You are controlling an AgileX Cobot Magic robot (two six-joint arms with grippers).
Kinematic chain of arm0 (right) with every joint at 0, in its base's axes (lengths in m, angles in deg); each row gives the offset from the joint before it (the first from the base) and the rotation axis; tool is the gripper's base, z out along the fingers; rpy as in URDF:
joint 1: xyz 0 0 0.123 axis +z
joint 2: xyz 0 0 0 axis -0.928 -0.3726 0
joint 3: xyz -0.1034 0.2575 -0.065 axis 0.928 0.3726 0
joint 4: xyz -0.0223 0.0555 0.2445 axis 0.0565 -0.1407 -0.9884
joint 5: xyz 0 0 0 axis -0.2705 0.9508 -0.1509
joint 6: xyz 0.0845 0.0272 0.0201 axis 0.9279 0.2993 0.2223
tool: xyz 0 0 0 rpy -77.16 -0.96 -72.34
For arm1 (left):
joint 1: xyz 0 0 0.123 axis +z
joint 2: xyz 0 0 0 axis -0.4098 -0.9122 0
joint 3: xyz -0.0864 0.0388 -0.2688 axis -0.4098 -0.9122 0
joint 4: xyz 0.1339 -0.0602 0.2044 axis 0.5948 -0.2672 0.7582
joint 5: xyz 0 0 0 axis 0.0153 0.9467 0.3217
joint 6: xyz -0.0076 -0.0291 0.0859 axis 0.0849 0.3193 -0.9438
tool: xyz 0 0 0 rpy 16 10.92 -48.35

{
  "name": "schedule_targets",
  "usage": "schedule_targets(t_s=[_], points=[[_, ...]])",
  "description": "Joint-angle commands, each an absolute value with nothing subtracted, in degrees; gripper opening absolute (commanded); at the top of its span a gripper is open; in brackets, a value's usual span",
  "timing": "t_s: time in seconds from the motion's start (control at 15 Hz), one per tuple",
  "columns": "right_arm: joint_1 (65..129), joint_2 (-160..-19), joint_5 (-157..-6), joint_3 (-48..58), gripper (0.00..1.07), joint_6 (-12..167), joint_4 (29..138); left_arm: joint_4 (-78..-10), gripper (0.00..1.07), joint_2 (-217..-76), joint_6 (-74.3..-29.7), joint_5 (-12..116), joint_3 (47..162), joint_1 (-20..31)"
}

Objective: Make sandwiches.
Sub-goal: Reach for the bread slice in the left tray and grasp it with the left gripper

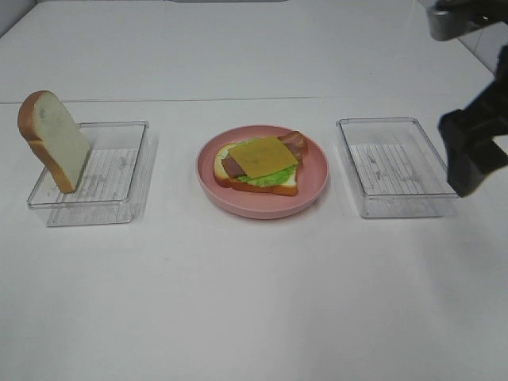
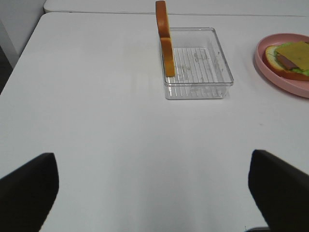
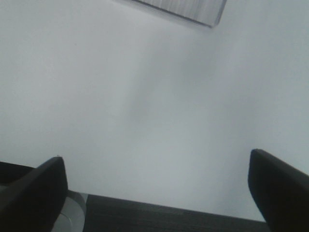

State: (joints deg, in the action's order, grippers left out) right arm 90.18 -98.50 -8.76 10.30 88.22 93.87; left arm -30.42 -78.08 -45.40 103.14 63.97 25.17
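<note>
A pink plate [image 1: 262, 208] in the middle holds an open sandwich: a bread slice [image 1: 225, 171], green lettuce [image 1: 266, 179], bacon [image 1: 295, 141] and a yellow cheese slice [image 1: 262, 156] on top. A second bread slice [image 1: 54, 141] stands on edge, leaning in the left clear tray [image 1: 119, 127]. The left wrist view shows this slice [image 2: 164, 38], its tray [image 2: 195, 92] and the plate [image 2: 263, 65] far ahead of my left gripper [image 2: 154, 193], which is open and empty. My right gripper [image 1: 475, 159] hovers in front of the right tray, open and empty [image 3: 157, 188].
An empty clear tray [image 1: 381, 121] stands right of the plate; its corner [image 3: 183, 9] shows in the right wrist view. The white table's dark edge [image 3: 169, 215] lies close under the right gripper. The left gripper is out of the high view.
</note>
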Motion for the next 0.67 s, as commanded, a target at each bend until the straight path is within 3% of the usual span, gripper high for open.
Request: schedule_targets(t_s=[0.07, 0.33, 0.67], points=[[84.0, -89.3, -10.7, 18.4, 0.99, 89.9, 93.5, -30.4, 1.01, -77.2, -45.5, 102.9, 63.9, 25.3], [73.7, -74.8, -12.3, 27.8, 0.99, 89.8, 91.3, -30.4, 1.01, -77.2, -45.5, 102.9, 63.9, 25.3], [73.0, -55.1, -12.5, 37.3, 0.99, 88.5, 90.9, -30.4, 1.01, -77.2, -45.5, 102.9, 63.9, 25.3]])
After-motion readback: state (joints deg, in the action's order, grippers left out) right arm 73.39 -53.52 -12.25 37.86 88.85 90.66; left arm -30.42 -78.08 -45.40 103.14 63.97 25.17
